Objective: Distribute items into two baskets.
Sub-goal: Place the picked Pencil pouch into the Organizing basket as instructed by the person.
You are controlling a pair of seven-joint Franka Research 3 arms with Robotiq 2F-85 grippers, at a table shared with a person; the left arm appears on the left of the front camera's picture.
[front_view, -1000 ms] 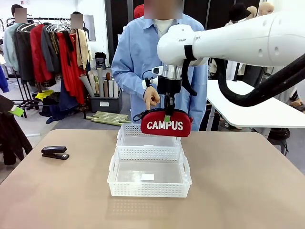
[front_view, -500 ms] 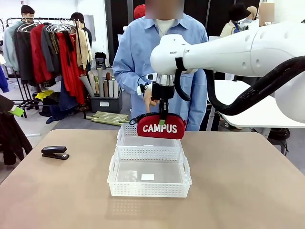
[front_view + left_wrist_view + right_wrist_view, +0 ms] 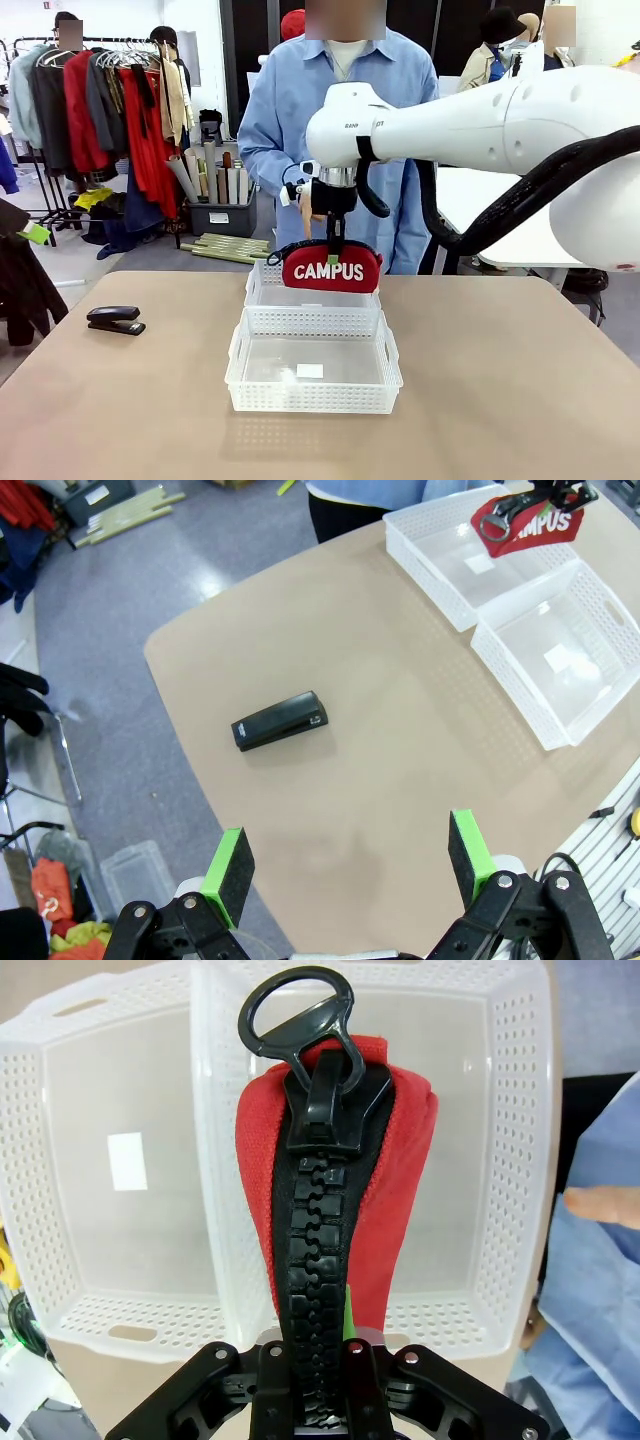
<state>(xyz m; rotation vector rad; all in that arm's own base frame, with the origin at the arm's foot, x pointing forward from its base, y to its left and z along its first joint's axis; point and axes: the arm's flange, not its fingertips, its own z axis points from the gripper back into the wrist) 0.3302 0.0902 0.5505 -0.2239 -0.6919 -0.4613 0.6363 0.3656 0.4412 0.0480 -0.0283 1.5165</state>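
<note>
Front view: the right gripper [image 3: 332,243] is clamped on the top edge of the red pouch [image 3: 330,271], which hangs directly below it, above the far basket [image 3: 262,285]. The near basket [image 3: 313,398] lies empty on the camera side of the gripper. The stapler [image 3: 115,320] rests on the table [image 3: 500,380], well off to the gripper's left.
Left wrist view: the left gripper [image 3: 348,865] is spread wide and holds nothing. The stapler lies ahead of its fingers, untouched.
Right wrist view: the fingers are closed on the pouch's zip edge, and the pouch hangs mostly over the far basket's bare floor.
Progress: judged early. Neither item is deposited yet; releasing the pouch and moving the stapler remain.
</note>
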